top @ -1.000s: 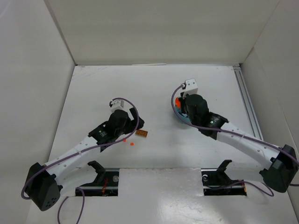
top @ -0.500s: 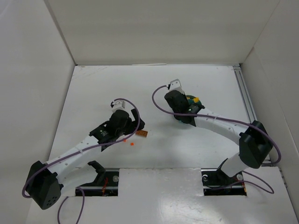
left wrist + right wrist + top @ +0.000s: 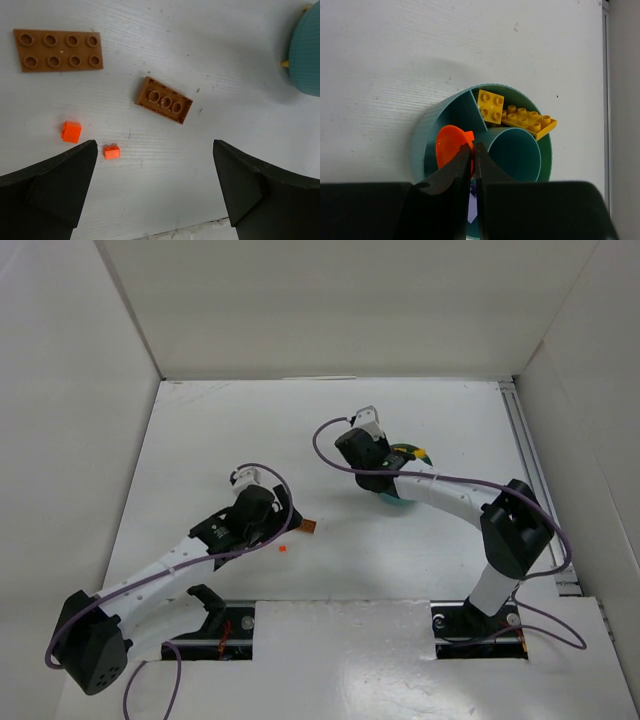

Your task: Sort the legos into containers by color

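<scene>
The round teal tub (image 3: 427, 135) holds two yellow bricks (image 3: 490, 106) in a far wedge; its central cup (image 3: 517, 150) is empty. My right gripper (image 3: 472, 149) is over the tub (image 3: 405, 496), shut on the rim of a round red-orange piece (image 3: 449, 147) that sits in the left wedge. My left gripper (image 3: 155, 190) is open and empty above the table. Ahead of it lie a brown brick (image 3: 163, 100), a flat brown plate (image 3: 57, 50) and two tiny red-orange bricks (image 3: 71, 132) (image 3: 111, 151). In the top view the left gripper (image 3: 288, 518) is beside the brown brick (image 3: 308, 527).
White walls box in the table on the left, back and right. A metal rail (image 3: 530, 465) runs along the right side. The tub's edge (image 3: 306, 55) shows at the far right of the left wrist view. A table seam lies just below the left fingers.
My right arm lowered its gripper over the tub with the red-orange piece. My left gripper drew back slightly toward the near edge, now partly covering the brown brick in the top view.
</scene>
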`<action>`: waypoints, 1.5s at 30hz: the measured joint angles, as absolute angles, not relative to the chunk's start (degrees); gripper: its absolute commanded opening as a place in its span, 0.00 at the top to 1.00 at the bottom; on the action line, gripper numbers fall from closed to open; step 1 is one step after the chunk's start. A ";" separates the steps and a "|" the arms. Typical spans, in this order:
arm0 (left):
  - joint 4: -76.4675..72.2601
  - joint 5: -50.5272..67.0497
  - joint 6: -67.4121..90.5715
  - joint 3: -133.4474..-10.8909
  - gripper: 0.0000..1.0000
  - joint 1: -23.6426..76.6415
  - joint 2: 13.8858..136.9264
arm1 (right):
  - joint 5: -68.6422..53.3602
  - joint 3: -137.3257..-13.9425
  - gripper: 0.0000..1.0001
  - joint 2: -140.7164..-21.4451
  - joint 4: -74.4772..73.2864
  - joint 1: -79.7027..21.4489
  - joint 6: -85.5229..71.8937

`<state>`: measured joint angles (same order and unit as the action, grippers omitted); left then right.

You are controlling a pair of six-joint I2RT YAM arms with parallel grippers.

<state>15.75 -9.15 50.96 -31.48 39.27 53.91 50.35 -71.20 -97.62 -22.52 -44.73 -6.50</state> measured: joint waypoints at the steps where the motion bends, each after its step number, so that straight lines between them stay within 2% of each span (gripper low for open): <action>1: 16.60 -9.23 51.62 -31.11 0.01 39.27 53.34 | 50.83 -71.94 0.85 -98.17 -23.46 -44.73 -7.16; 8: 20.45 -9.93 55.92 -30.35 0.01 39.27 51.00 | 52.23 -73.82 0.68 -98.98 -26.98 -44.88 -10.31; 17: 23.35 -11.25 59.31 -30.33 0.01 39.27 50.87 | 49.67 -73.30 0.65 -97.78 -27.14 -46.65 -7.35; 19: 24.62 -12.27 60.05 -30.39 0.01 38.89 50.78 | 44.29 -69.87 0.58 -94.24 -21.63 -46.96 -1.15; 21: 25.67 -12.69 60.40 -30.48 0.01 37.54 50.57 | 35.00 -64.31 0.55 -88.47 -15.79 -47.31 4.10; 22: 26.24 -12.99 60.45 -30.50 0.01 35.90 50.24 | 30.30 -61.49 0.49 -85.54 -12.64 -47.46 6.74; 23: 26.46 -13.08 60.25 -30.50 0.01 34.68 49.98 | 24.86 -58.63 0.48 -82.85 -9.17 -47.75 8.97; 27: 26.35 -12.62 58.78 -30.57 0.01 28.71 48.95 | 7.70 -51.16 0.47 -78.65 1.34 -50.72 15.90; 33: 26.46 -12.05 58.00 -30.57 0.01 27.27 48.77 | -7.05 -48.90 0.48 -87.13 8.32 -59.35 20.84; 37: 27.00 -12.12 59.29 -30.57 0.01 27.24 48.62 | -11.20 -49.39 0.48 -92.84 11.33 -63.61 22.37; 45: 28.14 -13.56 60.84 -30.57 0.01 27.27 46.63 | -10.79 -54.11 0.48 -102.39 15.09 -66.06 23.77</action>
<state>28.14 -13.56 60.84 -30.57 27.27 46.63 -10.79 -54.11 -102.39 15.09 -66.06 23.77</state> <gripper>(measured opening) 0.989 0.524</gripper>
